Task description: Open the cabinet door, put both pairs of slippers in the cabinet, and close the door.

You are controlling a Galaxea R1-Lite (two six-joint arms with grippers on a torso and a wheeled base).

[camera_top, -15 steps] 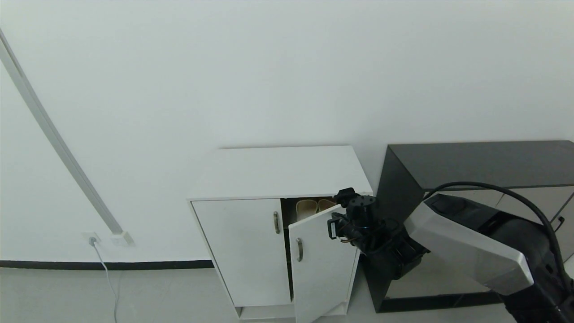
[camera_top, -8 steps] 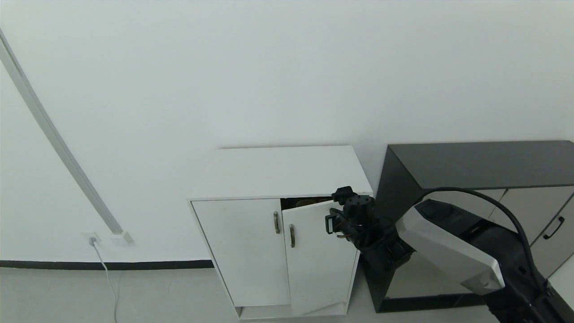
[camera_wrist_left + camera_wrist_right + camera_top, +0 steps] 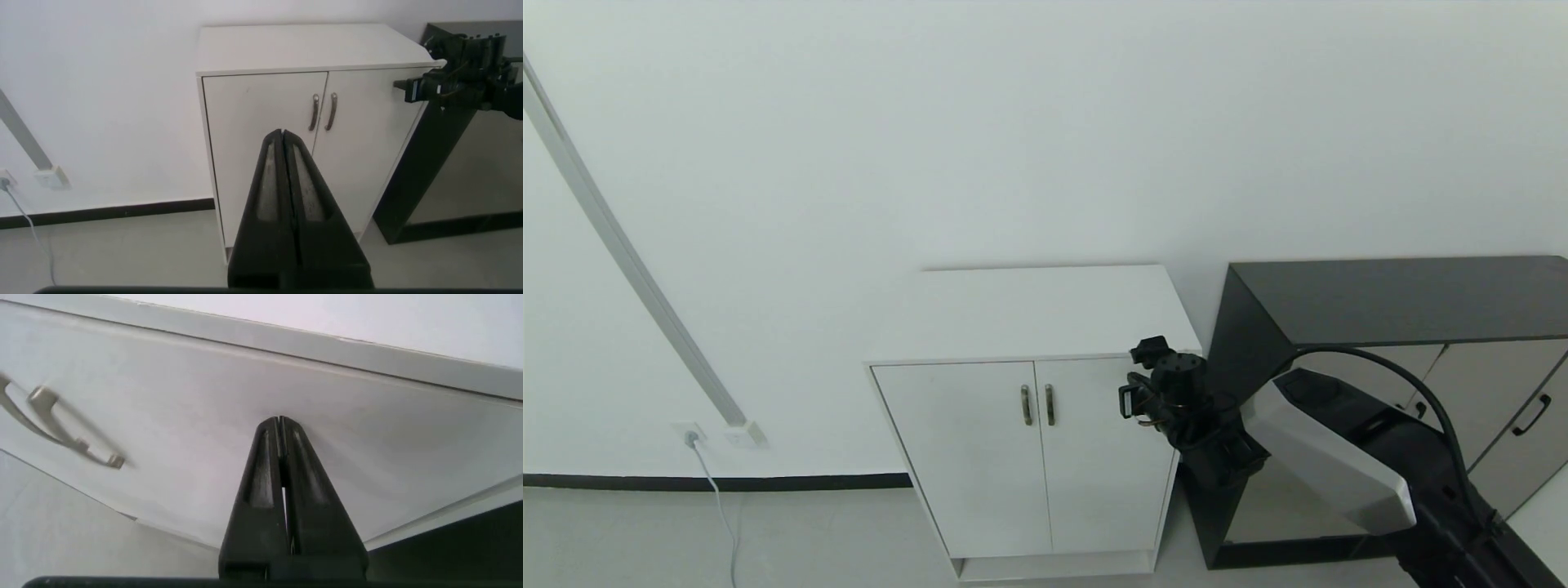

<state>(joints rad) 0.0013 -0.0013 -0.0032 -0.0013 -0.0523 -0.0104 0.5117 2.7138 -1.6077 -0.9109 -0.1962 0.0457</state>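
Door (image 3: 1104,457) swung shut, right gripper (image 3: 280,423) fingers together at it, left gripper (image 3: 282,135) fingers together, black sideboard (image 3: 1388,298) just beside cabinet (image 3: 1029,314).

You see the cabinet door (image 3: 1098,457) in smooth, matt white board, probably laminate. Its handle (image 3: 1049,405) looks like brushed metal with a soft shine. The dark cabinet (image 3: 1388,298) beside it has a glossy front that reflects like a mirror. The fingers (image 3: 265,192) of the left gripper (image 3: 282,132) look like matt black plastic, with dull grey pads.
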